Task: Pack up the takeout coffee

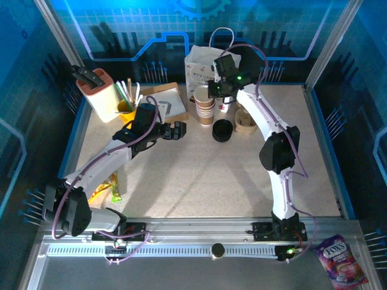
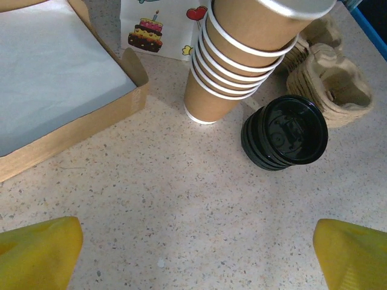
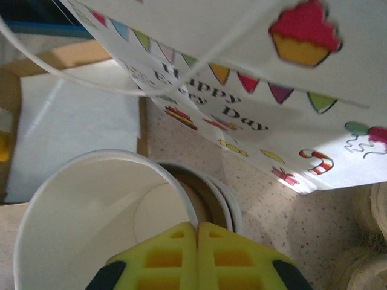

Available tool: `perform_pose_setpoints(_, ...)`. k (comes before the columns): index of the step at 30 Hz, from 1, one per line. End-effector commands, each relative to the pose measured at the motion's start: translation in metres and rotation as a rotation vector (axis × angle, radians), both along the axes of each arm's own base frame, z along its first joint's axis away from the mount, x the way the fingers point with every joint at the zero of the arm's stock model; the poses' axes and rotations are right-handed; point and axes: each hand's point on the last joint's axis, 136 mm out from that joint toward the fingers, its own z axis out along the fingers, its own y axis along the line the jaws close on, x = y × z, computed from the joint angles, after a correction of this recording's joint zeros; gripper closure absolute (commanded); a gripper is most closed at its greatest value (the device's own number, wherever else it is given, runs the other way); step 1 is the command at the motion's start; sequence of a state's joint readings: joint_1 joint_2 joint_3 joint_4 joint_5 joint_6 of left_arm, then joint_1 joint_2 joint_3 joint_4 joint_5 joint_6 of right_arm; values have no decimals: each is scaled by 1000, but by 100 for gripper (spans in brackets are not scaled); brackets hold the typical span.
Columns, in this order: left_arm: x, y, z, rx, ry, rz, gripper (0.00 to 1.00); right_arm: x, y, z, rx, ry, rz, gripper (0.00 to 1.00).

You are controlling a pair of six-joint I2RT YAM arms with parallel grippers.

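Note:
A stack of tan paper cups [image 1: 205, 109] [image 2: 227, 66] stands at the back of the table, none with a lid on. My right gripper [image 1: 211, 90] [image 3: 198, 232] is shut on the rim of the top cup [image 3: 103, 223], one finger inside its white wall and one outside. That cup sits tilted and partly raised out of the cups below [image 3: 228, 199]. A pile of black lids [image 1: 222, 130] [image 2: 287, 133] lies just right of the stack. My left gripper [image 1: 178, 130] [image 2: 196, 260] hangs open and holds nothing, a short way left of the cups, with its yellow fingertips [image 2: 39, 254] wide apart.
The white printed bag [image 1: 202, 63] [image 3: 272, 90] stands behind the cups. The pulp cup carrier [image 1: 245, 121] [image 2: 329, 84] lies to the right of the lids. A shallow cardboard box [image 1: 163, 103] [image 2: 66, 90] lies to the left, and a knife block [image 1: 97, 90] stands at the far left.

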State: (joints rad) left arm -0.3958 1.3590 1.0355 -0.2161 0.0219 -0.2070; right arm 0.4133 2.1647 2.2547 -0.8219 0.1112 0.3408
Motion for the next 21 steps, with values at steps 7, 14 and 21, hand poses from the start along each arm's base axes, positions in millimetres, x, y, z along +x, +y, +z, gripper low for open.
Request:
perform_pose_setpoints(7, 0, 2, 21, -16, -71, 14, 2, -12, -1, 64, 101, -97, 16, 100)
perform_pose_setpoints(14, -1, 7, 37, -110, -126, 57, 1, -43, -10, 130, 143, -211, 41, 100)
perform_pose_setpoints(21, -5, 50, 41, -298, -68, 188, 0, -100, -3, 117, 131, -179, 125, 100)
